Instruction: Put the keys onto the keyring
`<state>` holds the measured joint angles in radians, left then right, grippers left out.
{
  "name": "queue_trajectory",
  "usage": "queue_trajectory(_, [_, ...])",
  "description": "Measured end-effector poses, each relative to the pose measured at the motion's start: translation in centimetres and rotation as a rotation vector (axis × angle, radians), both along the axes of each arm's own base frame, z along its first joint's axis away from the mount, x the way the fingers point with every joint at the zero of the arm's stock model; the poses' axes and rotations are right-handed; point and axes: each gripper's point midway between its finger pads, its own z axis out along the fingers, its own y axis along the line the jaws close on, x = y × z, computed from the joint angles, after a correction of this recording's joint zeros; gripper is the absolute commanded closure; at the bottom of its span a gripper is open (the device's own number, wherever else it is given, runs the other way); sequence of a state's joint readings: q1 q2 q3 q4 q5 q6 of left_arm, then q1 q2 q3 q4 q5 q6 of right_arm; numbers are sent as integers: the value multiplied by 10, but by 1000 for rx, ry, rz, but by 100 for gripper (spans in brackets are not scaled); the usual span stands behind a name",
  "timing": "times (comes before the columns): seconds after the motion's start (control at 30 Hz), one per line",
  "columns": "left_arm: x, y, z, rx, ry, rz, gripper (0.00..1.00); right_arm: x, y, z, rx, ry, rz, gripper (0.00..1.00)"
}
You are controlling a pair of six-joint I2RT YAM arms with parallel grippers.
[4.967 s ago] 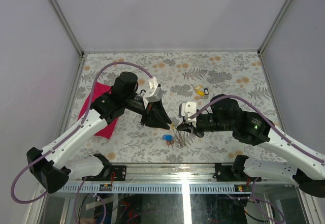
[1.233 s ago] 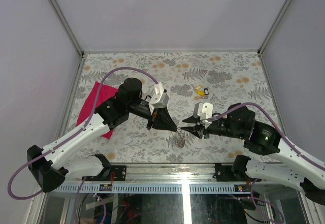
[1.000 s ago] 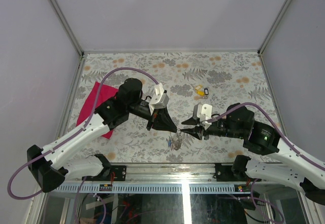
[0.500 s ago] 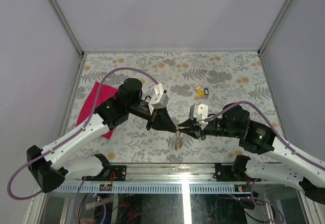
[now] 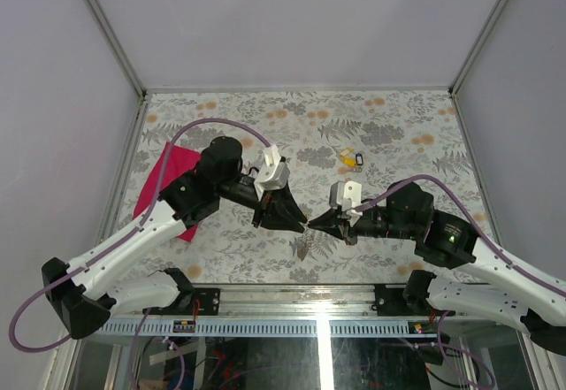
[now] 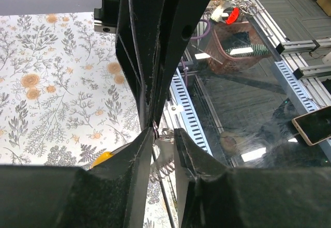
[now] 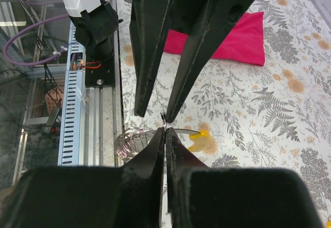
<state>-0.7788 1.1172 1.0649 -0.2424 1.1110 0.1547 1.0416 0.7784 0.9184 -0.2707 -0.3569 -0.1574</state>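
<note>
Wire this thin looks light, springy and slippery. The keyring (image 7: pixel 130 140) hangs in the air over the tabletop (image 7: pixel 248 109), pinched by the right hand (image 7: pixel 165 131), a yellow key (image 7: pixel 202 141) just beside; the left hand (image 6: pixel 163 134) stands slightly spread around it. Grip across the coil, firmly.

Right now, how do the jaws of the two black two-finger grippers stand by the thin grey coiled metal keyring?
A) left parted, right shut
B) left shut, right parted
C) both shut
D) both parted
A: the right wrist view shows the right gripper pinched shut on the thin grey coiled metal keyring, and the left gripper facing it with a clear gap between its fingertips.
</note>
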Motion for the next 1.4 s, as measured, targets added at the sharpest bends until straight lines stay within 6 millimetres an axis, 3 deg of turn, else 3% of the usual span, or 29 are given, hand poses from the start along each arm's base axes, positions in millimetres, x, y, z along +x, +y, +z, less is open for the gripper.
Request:
queue_trajectory(0.43, [-1, 6, 16, -38, -47, 48, 73, 0, -10, 11, 56, -83, -15, 100])
queue_trajectory(0.9, [5, 5, 24, -79, -49, 109, 73, -3, -7, 7, 174, -95, -11, 100])
queue_trajectory(1.4, [-5, 13, 48, -173, -72, 117, 73, -4, 0, 41, 416, -70, -15, 100])
